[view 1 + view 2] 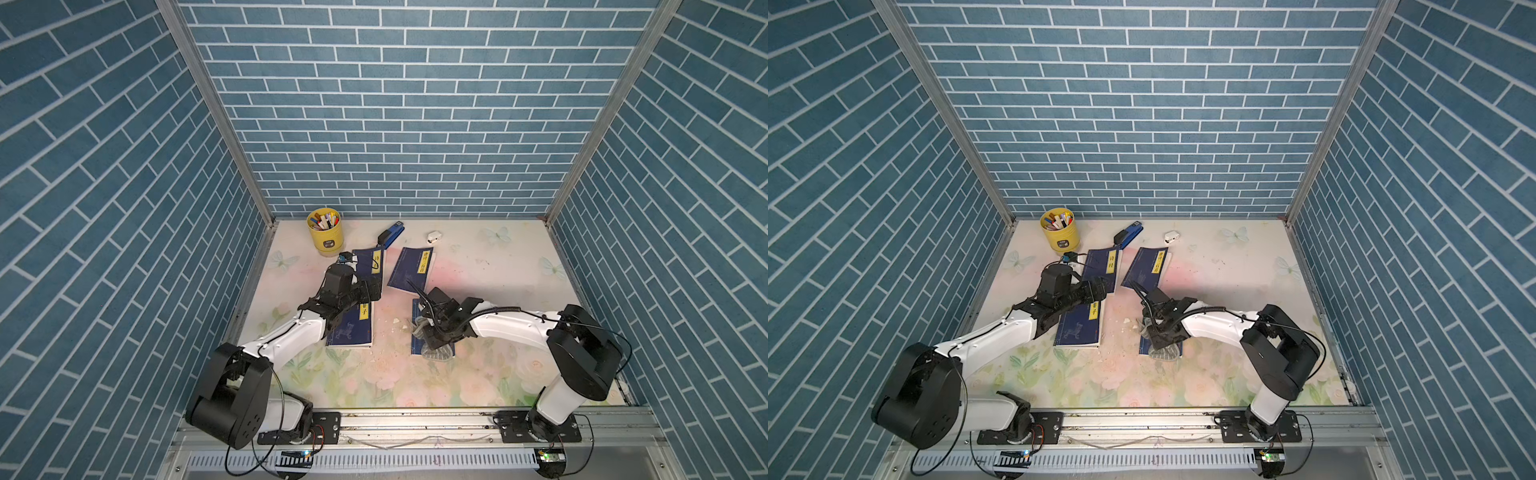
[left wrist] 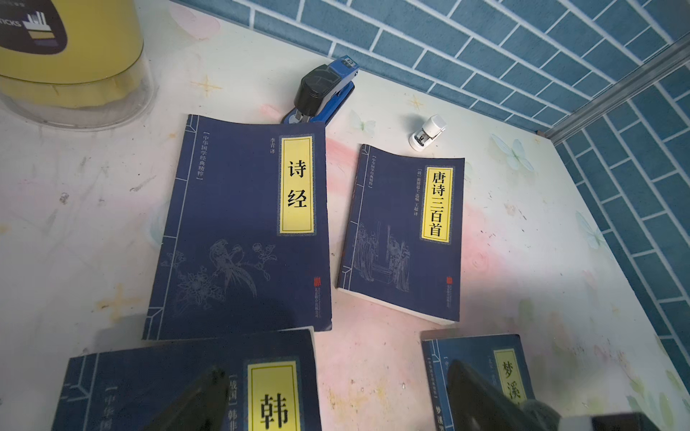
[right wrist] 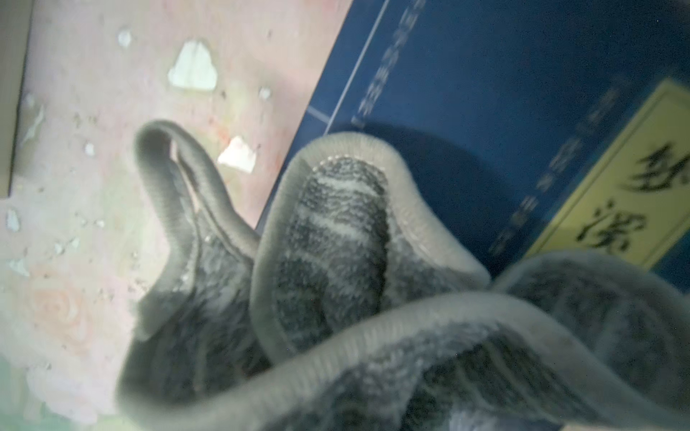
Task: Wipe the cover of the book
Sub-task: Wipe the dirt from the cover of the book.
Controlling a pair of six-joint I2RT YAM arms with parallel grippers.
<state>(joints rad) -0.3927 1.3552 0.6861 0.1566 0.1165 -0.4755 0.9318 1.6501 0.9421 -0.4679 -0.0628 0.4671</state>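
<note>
The book lies flat on the surface, at the near side and right of centre, its blue cover facing up. The right gripper sits directly over it, pointing down, clenched on a bunched grey striped cloth. In the right wrist view the cloth rests partly on the cover and partly spills past the book's edge onto the surface. Much of the blue cover and its yellow title label are uncovered beyond the folds. In both top views the cloth pokes out from beneath the gripper at the book's near end. Pale scraps dot the surface just beside that book.

The left gripper is well apart from the book, released with its jaws spread wide and nothing between them. It hovers above the far end of a neighbouring book. Beyond it lie a far-left book and a far-right book, then a stapler and a yellow pen cup.
</note>
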